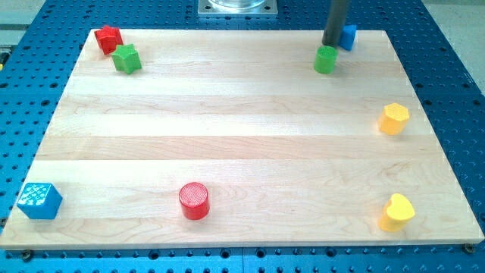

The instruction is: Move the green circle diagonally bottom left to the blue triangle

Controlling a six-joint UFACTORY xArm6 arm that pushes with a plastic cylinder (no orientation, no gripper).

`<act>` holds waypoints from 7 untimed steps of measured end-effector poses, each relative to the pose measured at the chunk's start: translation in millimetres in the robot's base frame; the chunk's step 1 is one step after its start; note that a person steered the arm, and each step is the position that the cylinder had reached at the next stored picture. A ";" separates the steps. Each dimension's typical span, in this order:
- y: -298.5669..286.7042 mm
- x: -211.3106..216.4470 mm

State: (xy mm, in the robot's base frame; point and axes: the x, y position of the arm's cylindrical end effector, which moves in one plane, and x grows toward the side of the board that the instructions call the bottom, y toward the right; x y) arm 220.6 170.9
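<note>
The green circle block (325,59) stands near the view's top right on the wooden board (242,136). The blue triangle (348,36) sits just up and right of it, at the board's top edge, partly hidden by my rod. My tip (331,43) is between the two, just above the green circle and against the blue triangle's left side.
A red star (109,37) and a green star (126,58) lie at the top left. A blue cube (39,200) is at the bottom left, a red cylinder (194,201) at the bottom middle. Two yellow blocks (394,119) (397,211) lie along the right edge.
</note>
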 end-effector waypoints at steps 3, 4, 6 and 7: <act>-114.2 63.4; -79.1 130.3; -8.3 95.1; -14.9 66.1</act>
